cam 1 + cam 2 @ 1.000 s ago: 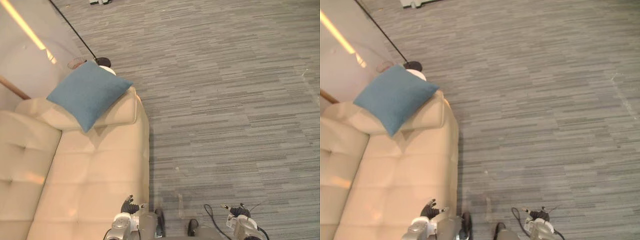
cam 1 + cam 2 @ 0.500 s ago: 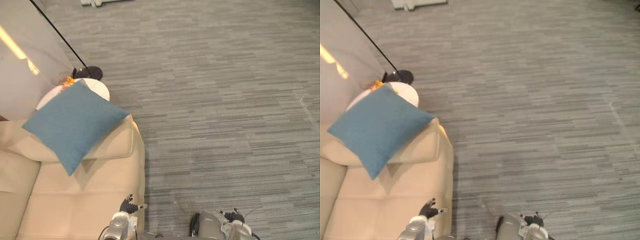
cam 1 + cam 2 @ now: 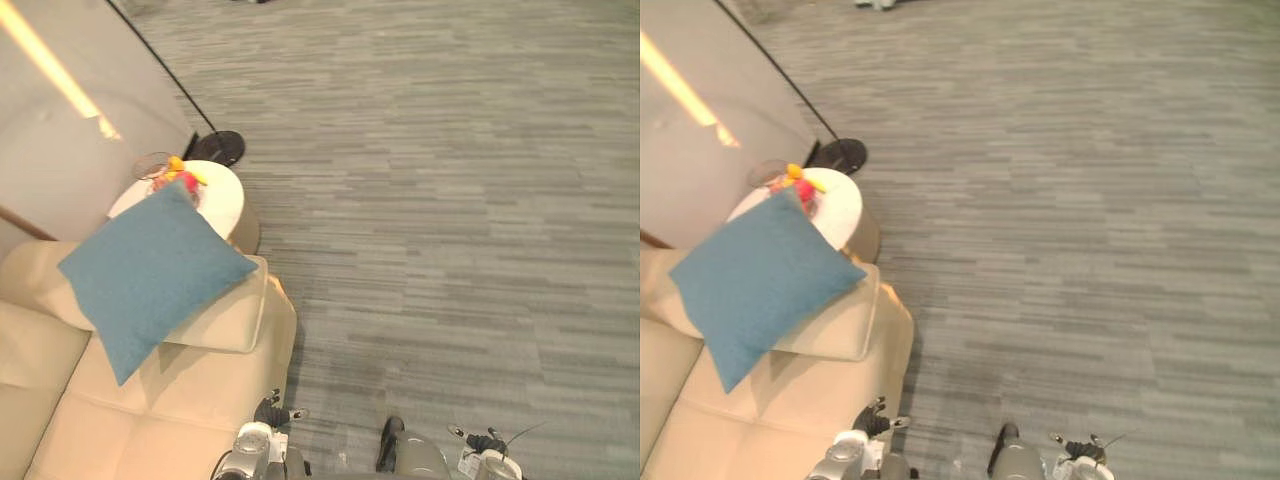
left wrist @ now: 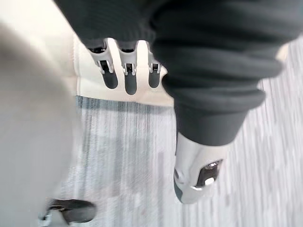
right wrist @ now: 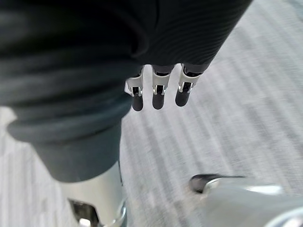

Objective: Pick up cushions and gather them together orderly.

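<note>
While blue cushion (image 3: pixel 150 275) leans on sofa (image 3: pixel 170 400) | left hand (image 4: pixel 126 71) straight-fingered, empty | right hand (image 5: pixel 158 94) straight-fingered, empty

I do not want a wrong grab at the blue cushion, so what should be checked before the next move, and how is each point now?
1. Left hand empty, fingers straight: ok.
2. Right hand empty, fingers straight: ok.
3. Blue cushion rests on the sofa arm, nothing on it: ok.
4. Cushion near enough to grasp: probably not ok, both hands are apart from it.
5. Where to gather it: cannot tell.
</note>
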{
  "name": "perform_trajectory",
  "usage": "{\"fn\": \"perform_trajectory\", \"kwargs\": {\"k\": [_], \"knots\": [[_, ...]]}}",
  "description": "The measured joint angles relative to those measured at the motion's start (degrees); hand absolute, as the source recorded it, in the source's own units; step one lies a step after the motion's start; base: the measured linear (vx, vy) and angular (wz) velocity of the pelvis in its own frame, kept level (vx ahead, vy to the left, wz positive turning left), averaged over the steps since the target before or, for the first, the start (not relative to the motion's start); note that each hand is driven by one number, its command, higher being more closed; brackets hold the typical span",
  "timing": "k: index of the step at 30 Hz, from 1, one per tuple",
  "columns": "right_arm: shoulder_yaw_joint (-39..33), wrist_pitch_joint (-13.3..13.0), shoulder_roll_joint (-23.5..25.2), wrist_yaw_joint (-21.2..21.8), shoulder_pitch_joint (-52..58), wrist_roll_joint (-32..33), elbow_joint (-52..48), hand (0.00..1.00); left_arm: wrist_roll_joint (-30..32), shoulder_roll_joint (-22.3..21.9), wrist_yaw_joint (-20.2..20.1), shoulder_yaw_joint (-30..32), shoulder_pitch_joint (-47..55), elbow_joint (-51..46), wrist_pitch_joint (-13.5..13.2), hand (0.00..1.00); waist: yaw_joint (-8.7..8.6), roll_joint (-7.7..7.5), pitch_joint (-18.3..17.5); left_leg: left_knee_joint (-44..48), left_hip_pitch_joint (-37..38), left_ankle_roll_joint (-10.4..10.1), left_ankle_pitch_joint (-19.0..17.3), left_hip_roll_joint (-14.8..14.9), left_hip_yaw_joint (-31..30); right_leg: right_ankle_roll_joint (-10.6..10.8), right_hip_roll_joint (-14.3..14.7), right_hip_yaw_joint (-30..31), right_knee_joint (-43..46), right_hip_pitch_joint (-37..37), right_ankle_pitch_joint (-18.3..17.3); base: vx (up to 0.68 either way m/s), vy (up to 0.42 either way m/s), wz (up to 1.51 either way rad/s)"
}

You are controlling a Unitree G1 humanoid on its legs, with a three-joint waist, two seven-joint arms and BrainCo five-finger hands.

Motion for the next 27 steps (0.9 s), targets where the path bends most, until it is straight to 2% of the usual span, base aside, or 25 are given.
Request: {"fn": "perform_trajectory", "kwargs": {"k": [1,2,3,4,5,6,7,8,9,11,12,14,15,16,17,18,19,20,21,22,23,27], "knots": [[0.2,0.0,-0.2,0.2,0.0,0.0,0.1,0.00,0.0,0.4,0.0,0.2,0.5,-0.3,-0.1,0.00,1.32,0.15,-0.5,-2.3,0.6,4.2,6.1,-0.2,-0.4,1.2,1.3,0.1,-1.6,1.9,-0.2,0.21,0.022,0.20],[0.3,0.0,-0.2,0.2,0.0,0.0,0.1,0.00,0.0,0.5,0.0,0.3,0.5,-0.3,-0.1,0.00,1.42,0.22,-0.7,-2.6,0.5,4.3,6.1,-0.4,-0.4,1.5,1.4,0.3,-1.8,2.2,-0.3,0.25,0.044,0.17],[0.9,0.0,-0.2,0.7,-0.4,-0.1,0.1,0.00,0.0,1.1,-0.1,0.6,0.6,-0.2,0.0,0.00,1.43,-0.76,-1.6,-3.2,0.6,5.6,5.2,-1.5,-1.2,2.7,1.1,0.5,-2.9,2.8,-0.7,0.27,0.076,0.25],[0.9,0.0,-0.3,0.8,-1.0,-0.2,0.1,0.00,0.0,1.3,-0.2,0.7,0.8,-0.2,0.0,0.00,1.49,-1.34,-1.6,-2.4,0.6,7.6,3.6,-2.7,-1.8,4.4,0.1,0.1,-1.8,3.2,-1.8,0.33,0.109,0.31],[0.8,0.0,-0.3,0.8,-0.9,-0.3,0.1,0.00,0.0,1.4,-0.3,0.8,0.8,-0.2,0.0,0.00,1.45,-1.62,-1.7,-2.2,0.8,8.1,3.0,-3.0,-2.1,5.0,-0.6,0.3,-0.3,3.2,-2.4,0.33,0.108,0.42],[0.8,0.0,-0.3,0.8,-0.7,-0.5,-0.2,0.00,0.0,1.2,-0.3,1.2,0.7,0.2,0.1,0.00,1.20,-2.01,-1.6,-2.2,3.3,8.7,1.9,-4.5,-3.3,7.5,-3.3,3.0,8.1,2.1,-4.0,0.36,0.107,0.62],[1.4,0.0,0.2,0.9,0.9,-0.5,-0.7,0.00,0.0,1.2,-0.4,1.2,0.9,0.2,0.1,0.00,1.10,-2.59,-1.9,-1.9,5.9,9.4,1.2,-5.8,-4.7,8.2,-6.1,6.5,19.8,-0.5,-4.2,0.39,0.083,0.70],[2.0,0.0,0.6,0.9,1.3,-0.5,-0.8,0.00,0.0,1.2,-0.4,1.2,0.9,0.2,0.1,0.00,1.08,-2.92,-1.9,-1.8,7.0,9.8,0.8,-6.1,-5.3,8.5,-7.1,7.8,24.8,-2.4,-3.6,0.40,0.040,0.77],[2.9,0.1,2.0,1.2,1.9,-0.6,-0.7,0.00,0.0,1.7,-0.4,1.3,1.1,-0.1,0.1,0.00,0.96,-3.65,-2.2,-1.7,9.2,10.3,-0.2,-6.5,-6.9,8.4,-8.0,11.1,34.3,-5.8,-3.5,0.42,-0.039,0.76],[3.1,0.1,3.5,1.5,1.6,-0.6,-0.7,0.00,0.0,2.0,-0.4,1.7,1.5,-0.6,0.3,0.00,0.67,-3.70,-2.3,-2.9,12.5,10.3,-0.5,-5.7,-9.2,6.8,-7.1,12.2,37.6,-8.4,-4.8,0.44,-0.098,0.68],[3.1,0.1,3.6,1.6,1.6,-0.6,-0.6,0.00,0.0,1.8,-0.3,1.8,1.6,-1.0,0.3,0.00,0.65,-3.24,-2.5,-3.8,13.9,10.1,-0.5,-4.5,-10.3,5.9,-5.7,11.9,34.7,-9.6,-5.3,0.41,-0.161,0.62],[3.3,0.0,3.6,1.7,0.5,-0.6,-0.6,0.00,-0.1,1.7,-0.1,2.0,1.3,-1.4,0.3,0.00,0.54,-2.21,-2.5,-4.1,14.7,9.5,-0.9,-2.2,-13.1,5.7,-2.7,13.0,25.0,-11.5,-5.2,0.28,-0.150,0.68],[4.1,0.0,3.6,1.7,0.1,-0.6,-0.6,0.00,-0.1,1.8,0.0,2.0,0.8,-1.5,0.2,0.00,0.49,-2.18,-2.5,-4.1,14.6,9.5,-0.9,-1.0,-14.4,6.0,-0.3,15.3,16.1,-11.9,-3.6,0.29,-0.257,0.87],[4.2,0.0,3.8,1.7,0.3,-0.6,-0.5,0.00,-0.1,2.0,0.0,1.7,0.4,-1.5,0.2,0.00,0.18,-3.01,-2.5,-4.0,14.3,7.9,-1.4,-0.2,-15.2,6.1,1.5,18.6,4.4,-11.1,1.3,0.35,-0.319,0.94],[4.0,0.0,4.0,1.7,0.5,-0.6,-0.4,0.00,0.0,2.4,0.0,1.5,0.4,-1.5,0.1,0.00,-0.11,-3.84,-2.5,-4.0,14.4,6.9,-1.8,-0.4,-15.6,6.0,1.6,20.1,-0.8,-10.4,5.5,0.33,-0.353,1.04],[3.1,0.1,3.6,1.7,0.7,-0.6,-0.1,0.00,0.1,1.9,0.1,0.8,0.1,-0.4,0.2,0.00,-0.67,-2.32,-2.2,-4.3,14.6,4.8,-3.1,1.7,-15.6,3.7,2.9,18.6,-2.5,-8.5,10.8,0.21,-0.212,0.67],[2.4,0.1,3.6,1.7,0.7,-0.6,-0.1,0.00,0.2,1.7,0.0,0.4,0.3,-0.4,0.2,0.00,-0.78,-2.09,-2.3,-4.5,14.3,4.0,-2.7,2.6,-15.1,3.5,3.2,18.5,-2.8,-8.3,10.8,0.25,-0.232,0.69],[1.2,0.1,3.5,1.6,0.7,-0.6,-0.1,0.00,0.2,1.1,-0.1,0.2,0.0,0.6,0.2,0.00,-1.00,-1.98,-2.2,-5.7,14.5,1.7,-0.7,3.3,-13.4,2.3,3.3,17.2,-2.8,-7.6,9.6,0.24,-0.195,0.68],[0.8,0.1,3.5,1.6,1.0,-0.6,0.0,0.00,0.3,0.7,-0.1,0.2,-0.1,1.0,0.2,0.00,-1.83,-1.95,-2.1,-6.4,14.8,0.4,0.9,3.8,-12.7,1.5,3.1,15.0,-2.7,-6.3,8.7,0.23,-0.206,0.74],[0.8,0.1,3.5,1.6,1.1,-0.6,0.0,0.00,0.4,0.6,-0.1,0.2,0.0,1.1,0.2,0.00,-1.95,-1.96,-2.1,-6.7,14.9,0.2,1.6,3.8,-12.7,1.4,2.9,14.2,-2.7,-5.7,8.4,0.21,-0.217,1.08],[0.9,0.1,3.3,1.6,1.4,-0.5,0.0,0.00,0.7,0.5,0.0,0.4,-0.6,0.9,0.1,0.00,-2.01,-2.46,-1.9,-6.4,14.8,-0.7,3.1,3.8,-12.6,1.4,2.2,11.6,-2.1,-3.8,6.4,0.14,-0.160,0.84],[2.2,0.1,3.4,1.7,1.3,-0.5,0.0,0.00,0.6,0.7,0.0,0.4,-0.7,0.3,0.0,0.00,-1.95,-2.64,-2.2,-2.6,10.4,-0.7,3.3,3.6,-12.6,1.1,0.1,5.5,0.9,-3.7,2.6,0.07,-0.128,1.05]]}}
